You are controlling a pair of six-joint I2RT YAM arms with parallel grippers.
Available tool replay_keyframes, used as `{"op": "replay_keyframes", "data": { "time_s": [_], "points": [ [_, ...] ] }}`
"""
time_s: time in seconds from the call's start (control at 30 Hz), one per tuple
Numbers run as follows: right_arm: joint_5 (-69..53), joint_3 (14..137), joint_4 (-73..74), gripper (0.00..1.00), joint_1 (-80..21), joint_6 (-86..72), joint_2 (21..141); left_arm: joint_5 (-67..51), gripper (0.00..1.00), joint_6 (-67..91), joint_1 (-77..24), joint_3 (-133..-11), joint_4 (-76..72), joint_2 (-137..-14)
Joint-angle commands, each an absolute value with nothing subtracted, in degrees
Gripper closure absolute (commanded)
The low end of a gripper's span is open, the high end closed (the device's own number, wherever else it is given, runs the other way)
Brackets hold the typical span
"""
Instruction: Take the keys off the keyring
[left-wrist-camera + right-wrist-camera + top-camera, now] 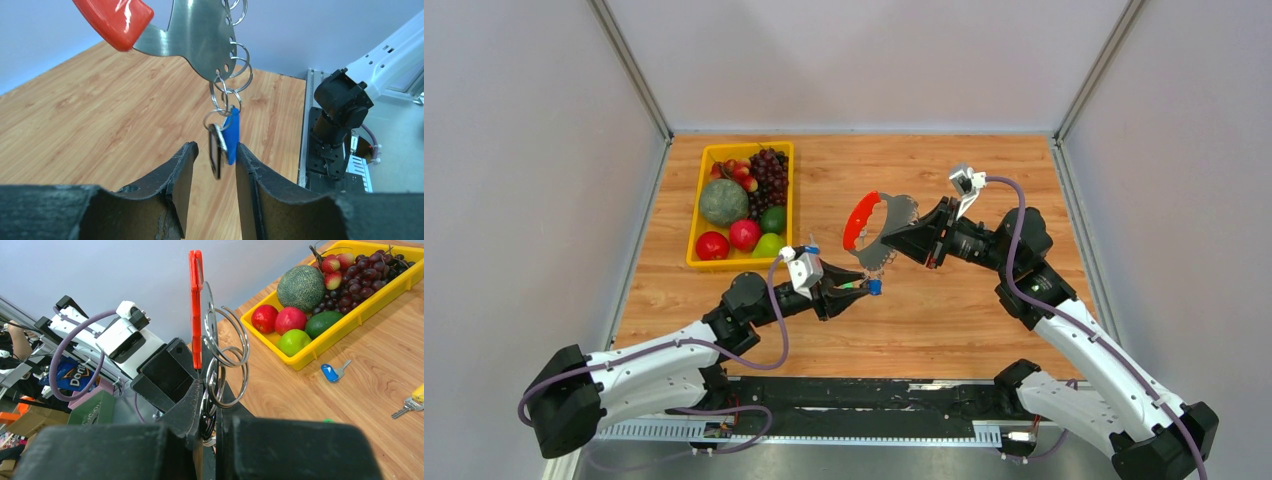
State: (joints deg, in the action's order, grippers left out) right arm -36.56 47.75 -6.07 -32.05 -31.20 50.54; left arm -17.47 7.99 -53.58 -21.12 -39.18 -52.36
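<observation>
The keyring is a grey metal crescent with a red band, held up off the table with my right gripper shut on it. The right wrist view shows it edge-on, its wire loops rising from my right gripper. In the left wrist view a blue key and a black key hang from its lowest loops. They show between the fingers of my left gripper, which stands open. The blue key hangs just beyond the right finger's tip; the left finger is clear of the black key.
A yellow tray of fruit stands at the back left. A loose blue key lies on the wood beside it, and a yellow-headed key lies nearer. Grey walls close in both sides of the table.
</observation>
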Motion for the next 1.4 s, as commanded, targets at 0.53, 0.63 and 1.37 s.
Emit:
{"op": "replay_keyframes", "data": {
  "time_s": [0.53, 0.63, 1.37],
  "points": [
    [-21.1, 44.5, -6.4, 0.94, -32.0, -28.9, 43.1, -13.5, 1.00, 5.7, -53.6, -27.6, -30.0, -52.9],
    [-13.3, 39.0, -5.4, 0.48, -32.0, -27.9, 39.6, -10.5, 1.00, 5.9, -53.5, -30.8, -23.8, -52.9],
    [-29.9, 30.5, -6.0, 0.17, -32.0, -15.8, 38.3, -16.0, 1.00, 5.0, -53.6, -63.6, 29.4, -67.8]
  ]
}}
